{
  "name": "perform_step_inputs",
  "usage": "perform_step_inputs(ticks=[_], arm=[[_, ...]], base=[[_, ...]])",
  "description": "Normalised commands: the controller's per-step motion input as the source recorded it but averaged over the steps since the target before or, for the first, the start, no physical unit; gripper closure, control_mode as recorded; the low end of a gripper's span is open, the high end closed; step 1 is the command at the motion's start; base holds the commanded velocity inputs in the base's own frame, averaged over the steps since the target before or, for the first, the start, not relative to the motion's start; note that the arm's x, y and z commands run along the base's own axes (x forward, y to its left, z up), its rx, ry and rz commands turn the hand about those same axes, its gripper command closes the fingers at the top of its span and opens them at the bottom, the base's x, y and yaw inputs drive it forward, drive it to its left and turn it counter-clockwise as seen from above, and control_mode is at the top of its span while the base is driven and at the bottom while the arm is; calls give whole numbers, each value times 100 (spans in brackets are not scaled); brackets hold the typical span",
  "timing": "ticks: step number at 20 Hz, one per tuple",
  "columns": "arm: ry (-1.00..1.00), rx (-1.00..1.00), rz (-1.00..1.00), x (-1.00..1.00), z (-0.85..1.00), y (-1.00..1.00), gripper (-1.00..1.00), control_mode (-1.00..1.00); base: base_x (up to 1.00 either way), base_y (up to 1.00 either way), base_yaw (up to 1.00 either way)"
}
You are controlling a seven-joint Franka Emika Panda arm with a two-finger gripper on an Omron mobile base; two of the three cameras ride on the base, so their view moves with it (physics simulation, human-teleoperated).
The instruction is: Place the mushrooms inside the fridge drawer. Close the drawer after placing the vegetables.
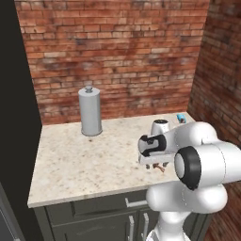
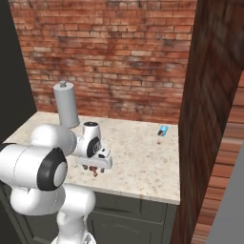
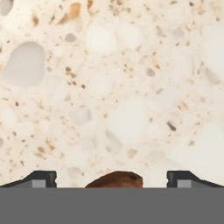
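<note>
My gripper [image 1: 155, 165] [image 2: 93, 167] hangs fingers-down just above the speckled stone counter [image 1: 80, 162], near its front right. The jaws stand open. Seen from the hand, a reddish-brown mushroom [image 3: 116, 180] cap lies on the counter between the two dark fingertips [image 3: 42, 178], with a gap on each side of it. A bit of red-brown mushroom [image 1: 162, 169] [image 2: 95, 173] also peeks out under the hand from both base cameras. The fridge drawer is out of view.
A tall grey canister [image 1: 90, 112] [image 2: 66, 104] stands at the back left of the counter. A small blue object [image 1: 180, 117] [image 2: 163, 130] lies at the back right by the brick side wall [image 2: 214, 95]. Dark cabinet fronts [image 1: 89, 212] run below the counter edge.
</note>
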Motion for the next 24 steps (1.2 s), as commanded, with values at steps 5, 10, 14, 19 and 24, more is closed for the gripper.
perform_step_inputs(ticks=[5,10,14,19,24], arm=[[-10,0,0,-25,-33,0,-100,-100],[-16,0,0,-35,-30,8,-100,-100],[-11,0,0,-12,-31,16,100,-100],[-7,0,0,-6,-20,4,100,-100],[-3,0,-3,-11,9,3,100,-100]], base=[[0,0,0],[0,0,0],[0,0,0],[0,0,0],[0,0,0]])
